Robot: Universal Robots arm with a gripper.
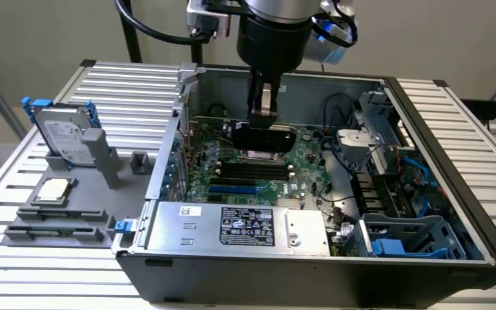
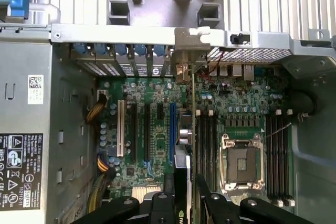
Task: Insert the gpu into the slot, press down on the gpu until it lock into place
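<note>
clamping the jaws of the gripper (image 1: 263,123) on the top edge of the gpu (image 1: 270,137), holding it upright above the motherboard (image 1: 304,161) inside the case (image 1: 317,278). working the insertion step, by the look of it: hanging clear of the blue slot (image 1: 233,190) (not seated yet). probably needing the card's edge squared over that strip. showing a power supply label (image 1: 246,226), its print too small to read.

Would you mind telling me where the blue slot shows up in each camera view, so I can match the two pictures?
Exterior view: the slot lies on the green board, between the black memory sockets and the labelled power supply.
Wrist view: the slot runs just beside the gpu, on its power-supply side.
Shared landmark: that labelled power supply.
</note>
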